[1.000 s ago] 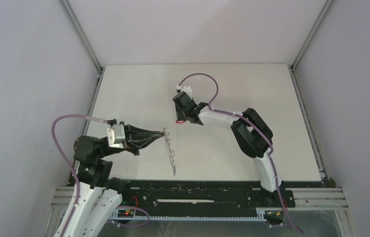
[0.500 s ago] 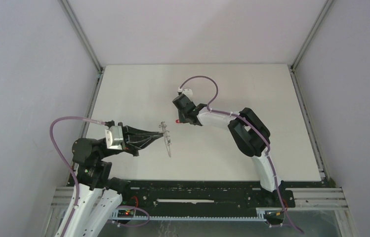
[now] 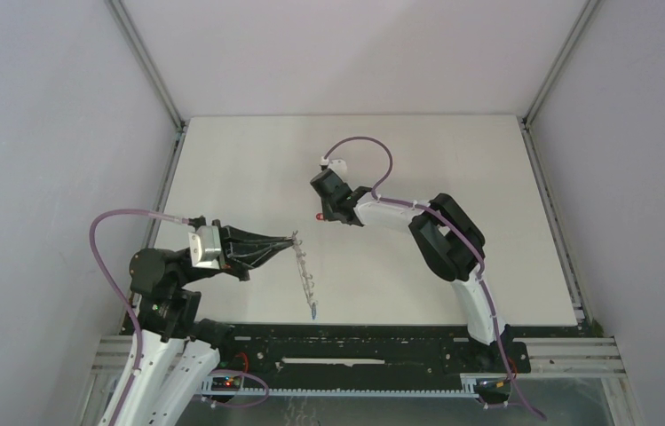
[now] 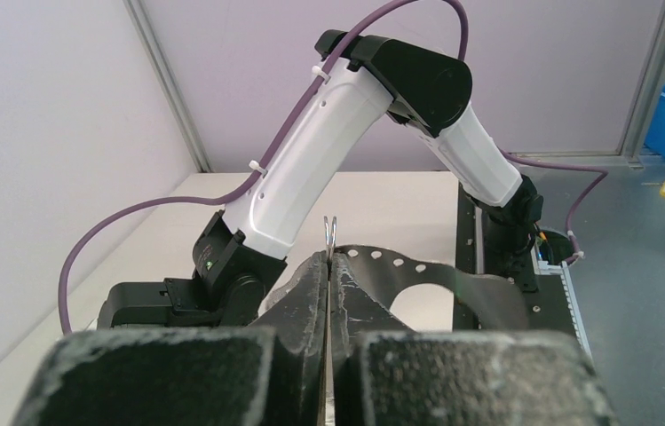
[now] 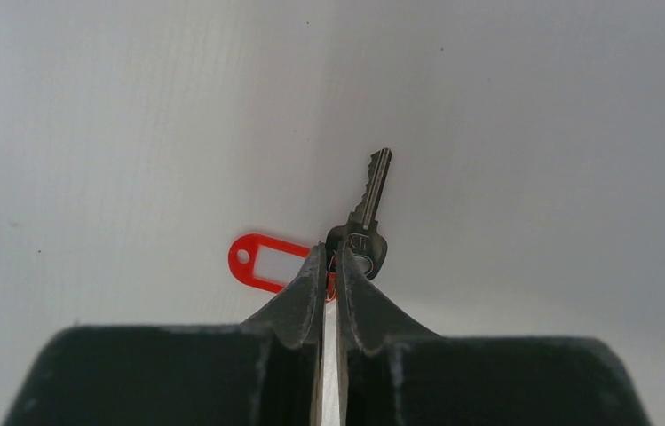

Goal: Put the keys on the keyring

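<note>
My left gripper (image 3: 294, 239) is shut on the keyring (image 3: 305, 273), a thin grey plate seen edge-on that slants down toward the near edge. A small blue piece (image 3: 313, 311) hangs at its low end. In the left wrist view the keyring (image 4: 330, 232) shows broad, with holes, behind my left gripper (image 4: 329, 258). My right gripper (image 5: 329, 256) is pinched shut on the head of the red key (image 5: 363, 240), where its red tag (image 5: 256, 263) joins. The metal shank points away over the white table. From above, the right gripper (image 3: 323, 216) shows the red tag (image 3: 319, 217) at its tip.
The right arm (image 4: 346, 151) stretches across the table (image 3: 249, 169) in front of the left wrist camera. Grey walls with metal frame posts (image 3: 146, 67) close off the back and sides. A black rail (image 3: 355, 342) runs along the near edge.
The right jaws have closed from half open onto the red key's head. The keyring has swung in the left gripper and hangs long again; the left arm has risen slightly.
</note>
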